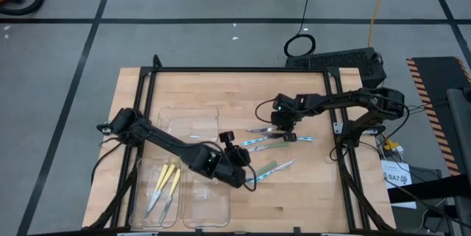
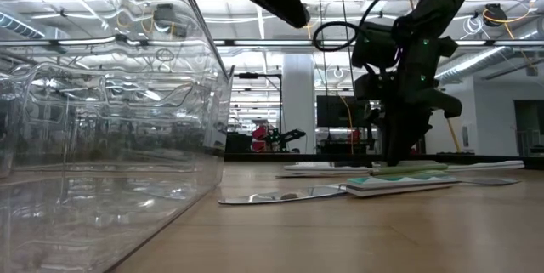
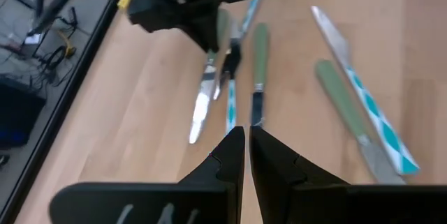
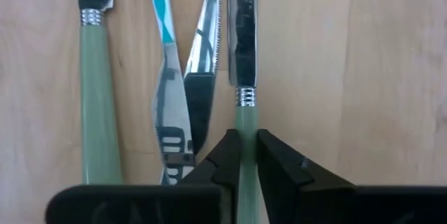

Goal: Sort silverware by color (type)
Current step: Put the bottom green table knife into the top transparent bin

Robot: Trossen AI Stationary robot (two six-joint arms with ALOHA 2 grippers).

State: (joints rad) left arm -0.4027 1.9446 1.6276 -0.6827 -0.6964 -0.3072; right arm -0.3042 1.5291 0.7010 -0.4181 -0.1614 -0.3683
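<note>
Several pieces of silverware lie loose on the wooden table (image 1: 309,192): green-handled knives (image 3: 260,63), a second one (image 4: 98,112), and blue-patterned pieces (image 3: 370,105). Yellow-handled pieces (image 1: 165,184) lie in a clear tray (image 1: 140,206). My right gripper (image 4: 243,155) is down among the loose pieces, shut on one green-handled knife (image 1: 259,129). My left gripper (image 3: 246,153) hovers shut above the table, near the loose pieces, with nothing between its fingers. My right gripper pinches the knife's pale green handle (image 4: 243,123) between its two fingers, just behind the metal collar at the blade end. The fingers (image 4: 225,155) come steeply from above, one on each side of the handle. The knife lies along the table, blade pointing away from the wrist.
Two more clear trays stand on the table's left half, one at the back (image 1: 188,122) and one at the front (image 1: 210,203). In the low view a clear tray wall (image 2: 102,120) fills the left. The black frame (image 1: 235,69) borders the table.
</note>
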